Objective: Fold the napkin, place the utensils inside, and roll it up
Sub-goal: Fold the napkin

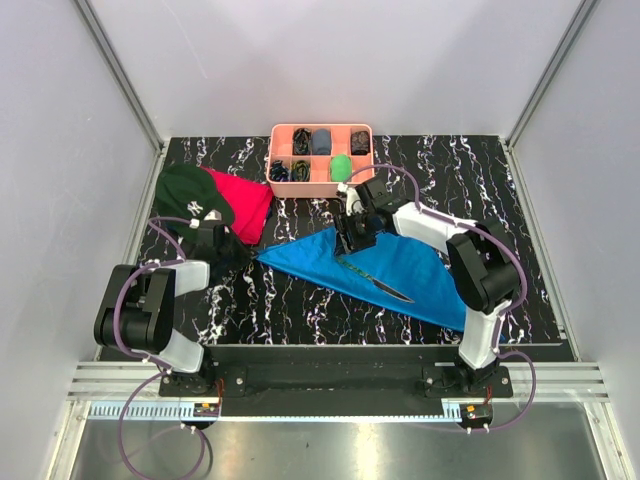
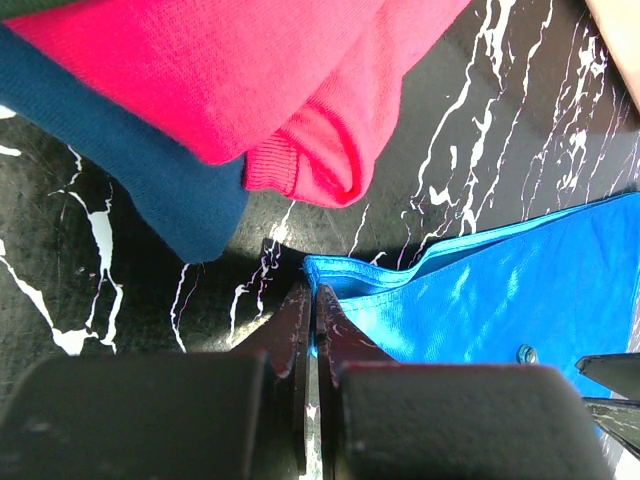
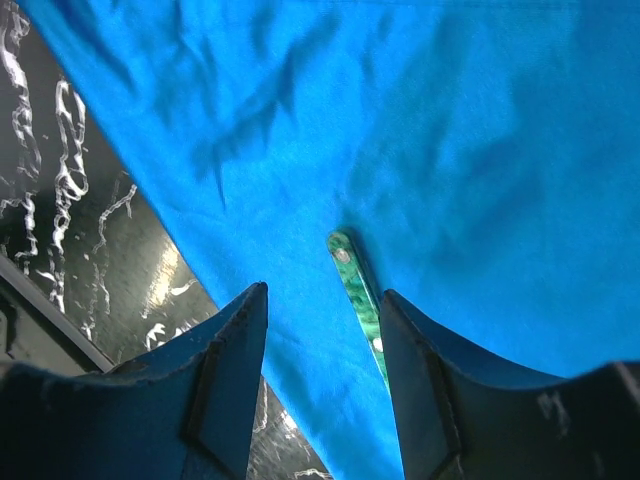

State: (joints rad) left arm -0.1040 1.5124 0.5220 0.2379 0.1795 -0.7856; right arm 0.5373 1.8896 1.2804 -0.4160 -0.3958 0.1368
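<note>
Napkin [image 1: 400,262] folded triangular, mid-frame on worktop [image 1: 300,310]; bare marble below its lower edge. One utensil lies on it. Left claw [image 2: 313,300] together at napkin's left corner, red cloth [image 1: 245,200] close above. Right claw [image 3: 325,330] apart, angled down over utensil handle.

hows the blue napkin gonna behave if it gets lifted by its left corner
The bright blue thin cloth napkin would likely sag floppily, since it lies wrinkled and folded flat. The slim green-handled metal knife lying loose on it would probably slide off. It looks light, so a corner tug may drag the whole cloth.
</note>
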